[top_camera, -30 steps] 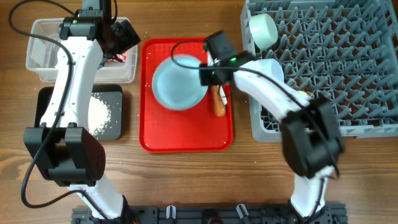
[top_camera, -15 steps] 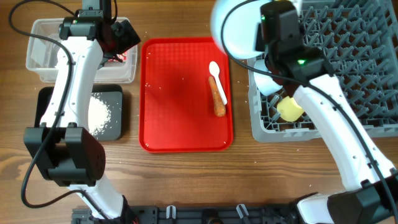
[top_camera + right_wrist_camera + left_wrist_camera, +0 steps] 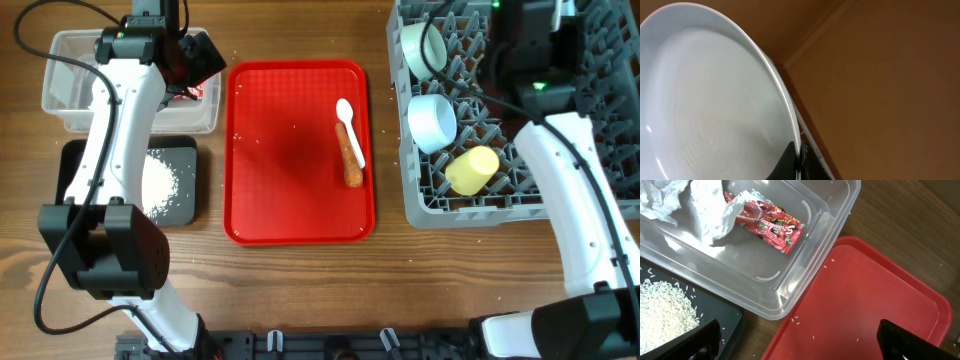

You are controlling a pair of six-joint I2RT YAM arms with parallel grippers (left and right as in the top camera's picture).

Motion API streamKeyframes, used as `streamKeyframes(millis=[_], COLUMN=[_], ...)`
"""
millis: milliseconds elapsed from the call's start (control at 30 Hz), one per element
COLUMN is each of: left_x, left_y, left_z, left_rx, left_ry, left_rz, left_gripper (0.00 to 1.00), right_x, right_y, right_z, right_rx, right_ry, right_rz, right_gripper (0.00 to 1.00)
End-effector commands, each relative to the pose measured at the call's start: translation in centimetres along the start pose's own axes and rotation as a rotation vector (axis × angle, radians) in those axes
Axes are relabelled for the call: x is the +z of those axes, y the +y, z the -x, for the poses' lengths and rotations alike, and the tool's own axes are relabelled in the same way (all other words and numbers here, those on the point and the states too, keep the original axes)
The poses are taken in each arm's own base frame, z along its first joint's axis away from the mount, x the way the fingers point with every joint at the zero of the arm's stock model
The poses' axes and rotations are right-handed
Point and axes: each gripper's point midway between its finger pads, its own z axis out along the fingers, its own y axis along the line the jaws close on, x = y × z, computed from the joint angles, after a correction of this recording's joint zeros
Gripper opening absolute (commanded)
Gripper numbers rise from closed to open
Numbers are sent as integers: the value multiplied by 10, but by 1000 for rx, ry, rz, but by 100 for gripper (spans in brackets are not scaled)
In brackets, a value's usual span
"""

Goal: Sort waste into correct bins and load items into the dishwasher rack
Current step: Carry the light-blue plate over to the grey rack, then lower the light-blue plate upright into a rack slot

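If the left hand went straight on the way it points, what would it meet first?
Probably the near corner of the clear tub, right beside the red tray; depth is hard to judge.

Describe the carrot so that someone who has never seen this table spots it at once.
Find the flat red tray in the centre of the overhead view. Near its right edge two slim things lie side by side. The carrot is the orange stick on the left, reaching nearer the tray's front edge, while the spoon beside it is white with a rounded bowl.
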Motion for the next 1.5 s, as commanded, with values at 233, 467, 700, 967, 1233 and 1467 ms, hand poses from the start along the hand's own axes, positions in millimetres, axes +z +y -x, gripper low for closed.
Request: streamKeyframes(millis=[233,467,700,967,1233,1467], left_x=[1,1,1,1,1,1], left_y=[2,2,2,2,2,2], left_z=[0,0,0,0,0,0], left_rx=[-15,-15,-15,-15,-15,-15], left_ry=[-1,-1,-1,-1,-1,-1], left_rz=[8,8,8,8,8,8], left_gripper=[100,100,100,100,100,100], right_x=[45,69,80,82,66,-25], right_y=[71,93,124,146,120,130], right_z=[-3,5,-6,-20,-9,19], right_rx=[-152,-225,-265,-222,-45,-1], right_ry=[-4,-44,-40,-10,-9,-122], right_rz=[80,4,71,162,161,626], right_gripper=[4,4,4,93,100,100])
